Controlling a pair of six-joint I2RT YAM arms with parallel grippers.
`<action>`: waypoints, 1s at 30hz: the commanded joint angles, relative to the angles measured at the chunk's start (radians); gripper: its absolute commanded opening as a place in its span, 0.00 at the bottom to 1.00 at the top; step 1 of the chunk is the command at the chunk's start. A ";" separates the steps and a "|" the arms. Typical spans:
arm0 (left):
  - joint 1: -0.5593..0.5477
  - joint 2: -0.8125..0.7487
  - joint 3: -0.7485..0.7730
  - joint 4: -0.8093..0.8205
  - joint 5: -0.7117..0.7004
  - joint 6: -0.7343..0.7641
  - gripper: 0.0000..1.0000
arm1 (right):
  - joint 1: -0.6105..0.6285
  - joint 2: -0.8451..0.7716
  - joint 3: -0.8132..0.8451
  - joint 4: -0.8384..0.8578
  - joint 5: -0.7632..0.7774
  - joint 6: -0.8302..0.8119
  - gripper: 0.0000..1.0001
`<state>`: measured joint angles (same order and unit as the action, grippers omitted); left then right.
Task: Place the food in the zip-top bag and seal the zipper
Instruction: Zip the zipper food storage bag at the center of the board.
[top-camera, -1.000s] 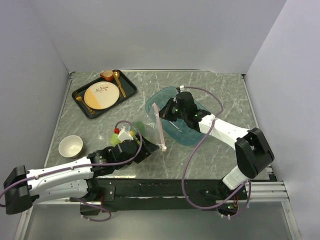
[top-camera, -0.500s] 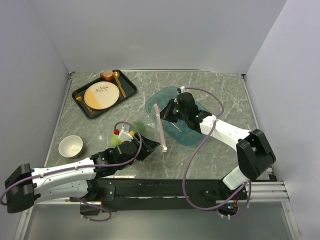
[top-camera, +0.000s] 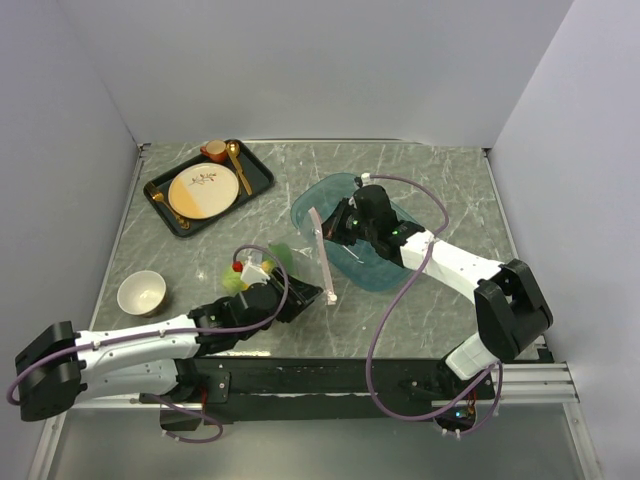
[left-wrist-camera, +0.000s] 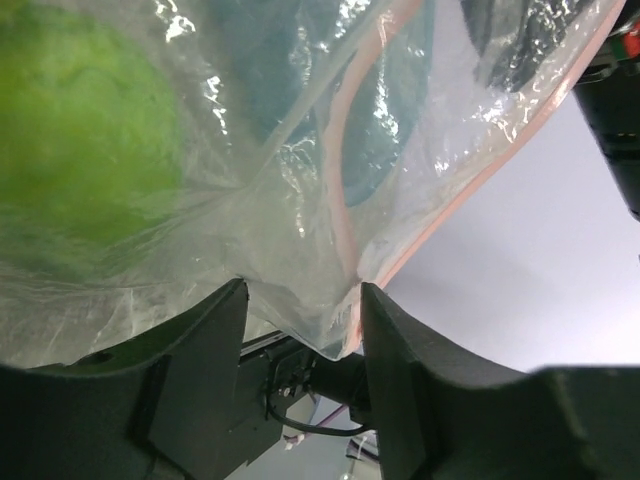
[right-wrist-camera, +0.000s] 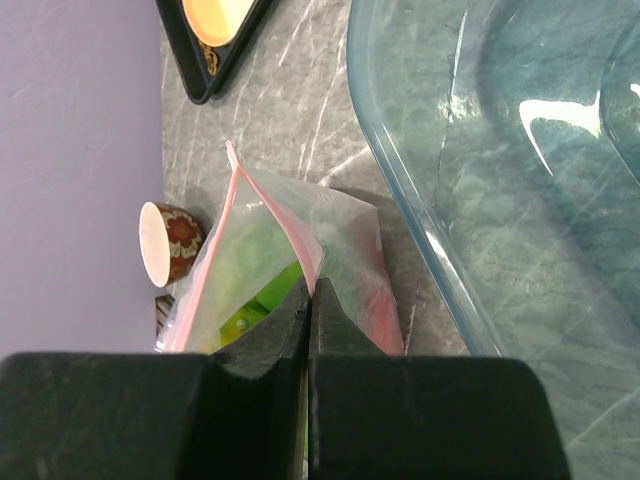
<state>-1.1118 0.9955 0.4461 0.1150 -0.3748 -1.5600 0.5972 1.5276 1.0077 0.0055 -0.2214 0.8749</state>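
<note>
At table centre, beside the tub (right-wrist-camera: 480, 150): bag (top-camera: 296, 264), green food (left-wrist-camera: 80, 140) seen inside, mouth unsealed. The zipper (top-camera: 321, 255) is pinched at its far end by the clenched right gripper (right-wrist-camera: 310, 292), keeping the mouth taut. The near corner is straddled by the left gripper (left-wrist-camera: 302, 300), jaws apart, judged placed to press the strip shut.

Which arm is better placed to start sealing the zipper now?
Probably the left: the right gripper is shut on the zipper, while the left gripper stands open around a corner of the bag.
</note>
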 joint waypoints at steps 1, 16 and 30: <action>0.003 0.025 0.013 0.066 0.054 -0.028 0.60 | -0.007 -0.057 0.012 0.004 0.011 -0.004 0.01; -0.013 0.045 -0.066 0.144 0.070 -0.136 0.73 | -0.008 -0.049 0.035 0.001 0.014 -0.005 0.01; -0.023 0.118 -0.084 0.322 -0.061 -0.189 0.67 | -0.008 -0.078 0.013 -0.027 0.010 -0.016 0.02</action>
<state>-1.1305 1.1240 0.3511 0.3737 -0.3618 -1.7279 0.5972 1.5196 1.0092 -0.0257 -0.2211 0.8707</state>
